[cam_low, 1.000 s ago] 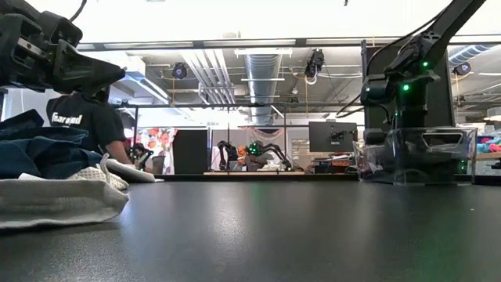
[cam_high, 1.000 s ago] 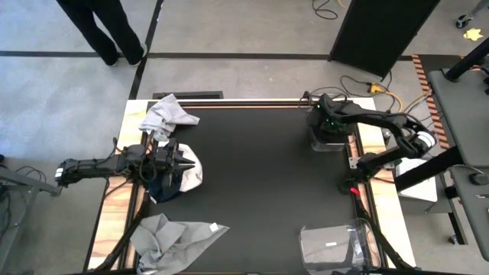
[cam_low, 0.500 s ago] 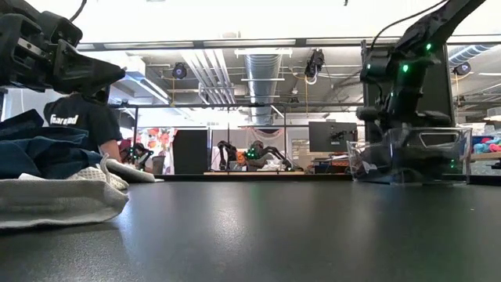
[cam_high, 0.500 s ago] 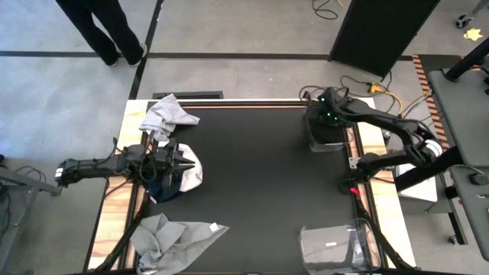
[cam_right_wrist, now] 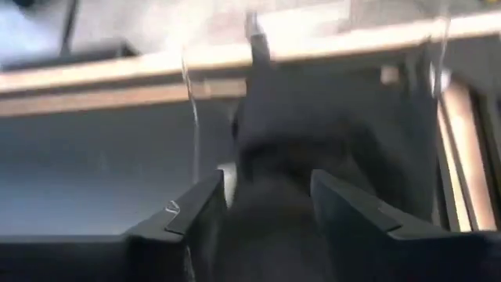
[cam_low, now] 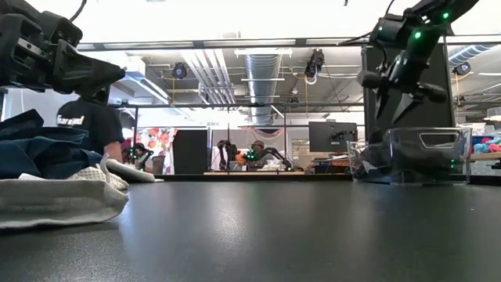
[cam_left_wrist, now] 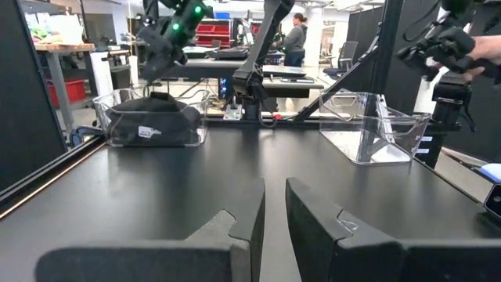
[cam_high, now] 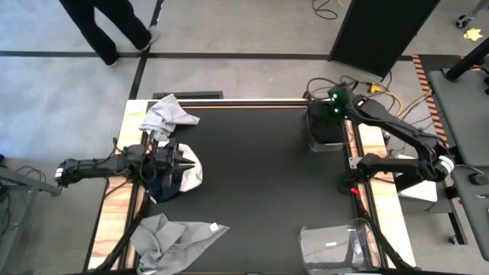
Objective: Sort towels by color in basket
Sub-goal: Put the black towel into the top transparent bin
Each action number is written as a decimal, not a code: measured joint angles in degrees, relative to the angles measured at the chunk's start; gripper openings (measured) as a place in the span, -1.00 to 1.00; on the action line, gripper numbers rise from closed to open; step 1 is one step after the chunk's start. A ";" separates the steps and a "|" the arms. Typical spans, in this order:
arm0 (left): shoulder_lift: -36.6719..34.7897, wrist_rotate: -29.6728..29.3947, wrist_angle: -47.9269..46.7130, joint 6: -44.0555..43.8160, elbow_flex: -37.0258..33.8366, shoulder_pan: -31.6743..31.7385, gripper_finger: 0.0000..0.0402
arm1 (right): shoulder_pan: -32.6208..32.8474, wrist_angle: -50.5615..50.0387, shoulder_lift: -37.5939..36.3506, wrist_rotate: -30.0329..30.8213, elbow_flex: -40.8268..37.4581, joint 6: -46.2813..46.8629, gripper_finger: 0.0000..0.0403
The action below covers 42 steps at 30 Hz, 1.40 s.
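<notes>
My right gripper [cam_right_wrist: 262, 211] stands open above the clear basket [cam_high: 327, 131] at the table's far right. A dark towel [cam_right_wrist: 313, 133] lies in that basket below the fingers, and nothing is between them. In the low view the right gripper [cam_low: 391, 98] hangs clear over the basket's rim. My left gripper [cam_high: 186, 162] is slightly open and hovers over a pile at the table's left. In that pile a dark navy towel [cam_low: 39, 153] rests on a white towel [cam_low: 55, 200]. Nothing is between the left gripper's [cam_left_wrist: 274, 211] fingers.
A grey towel [cam_high: 168, 116] lies at the far left corner and another [cam_high: 177, 237] at the near left corner. A second clear basket [cam_high: 336, 244] stands at the near right. The black mat's middle [cam_high: 260, 183] is bare. A person [cam_high: 114, 27] walks beyond the far edge.
My right gripper has risen out of the far right basket and gone a little toward the far edge. The dark towel has stayed in the basket.
</notes>
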 joint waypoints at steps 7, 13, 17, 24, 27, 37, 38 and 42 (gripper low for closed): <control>0.00 0.00 0.00 0.00 0.00 -0.02 -0.80 | 0.63 -18.66 3.30 -8.46 2.43 0.26 -0.27; 0.00 0.00 0.00 0.00 0.00 -0.01 -0.80 | 0.59 -17.25 10.67 -8.41 0.72 0.19 -0.42; 0.00 0.00 0.00 0.00 0.00 -0.02 -0.80 | -0.05 -11.84 17.00 -8.06 0.67 0.17 -0.51; 0.00 0.00 0.00 0.00 0.00 -0.02 -0.80 | -0.44 -5.56 21.02 6.31 6.92 0.26 -0.64; 0.00 0.00 0.00 0.00 0.00 0.00 -0.80 | -0.44 -5.15 20.85 12.60 10.20 -0.12 -0.69; 0.00 0.00 0.00 0.00 0.00 -0.02 -0.80 | -4.17 -4.42 25.75 7.75 9.76 -4.04 -0.80; 0.00 0.01 0.00 0.00 0.00 0.00 -0.80 | -4.45 -4.73 26.34 7.66 9.53 -3.90 -0.81; 0.00 0.00 0.00 0.00 0.00 -0.02 -0.80 | -5.03 -4.41 25.83 8.53 9.50 -3.48 -0.81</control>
